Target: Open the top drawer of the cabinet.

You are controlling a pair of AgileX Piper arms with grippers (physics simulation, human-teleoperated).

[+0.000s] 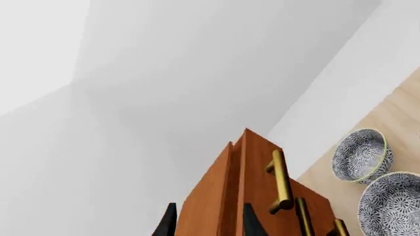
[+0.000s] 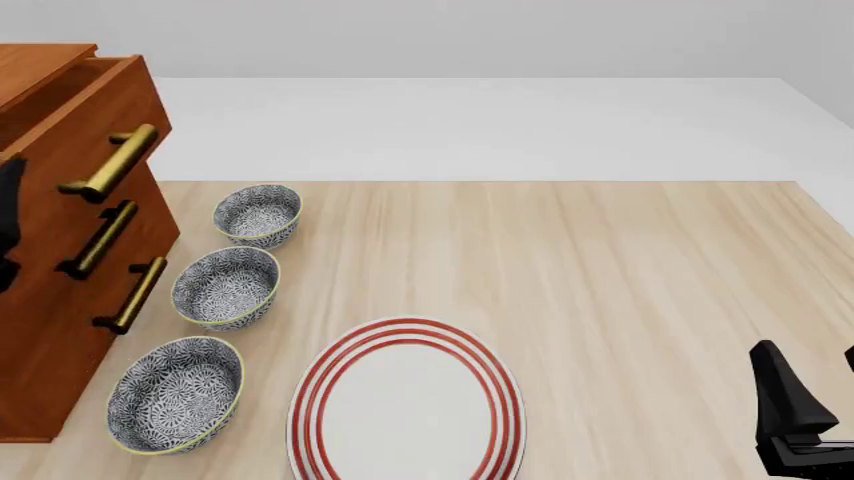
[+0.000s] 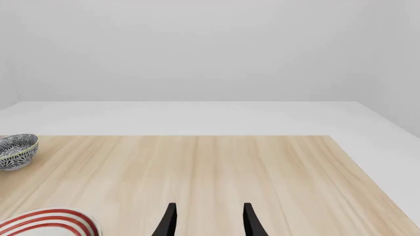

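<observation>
The cabinet (image 2: 60, 300) stands at the far left of the worktop (image 2: 601, 280), and its top drawer (image 2: 94, 120) already juts out from the body, so the opening looks partly done. In the left wrist view the left claw (image 1: 206, 221) has its two dark fingers spread, and the drawer's wooden side panel fills the space between them; whether the fingers actually press on the wood I cannot tell. The brass bar handle (image 1: 281, 179) sits beside that claw, not inside it. To my eye the cleanest way on is a straight pull along the drawer's slide, to the right, toward the middle of the worktop, keeping the wrist level so the box does not bind in its frame; a firmer hold on the handle might serve better than the panel edge. Three patterned bowls (image 2: 227, 288) stand in a row just in front of the drawer faces, so the drawer should travel above them without dipping. The right claw (image 3: 206, 221) hangs parted over bare wood, well apart from the red-ringed plate (image 2: 407, 400), and holds nothing.
</observation>
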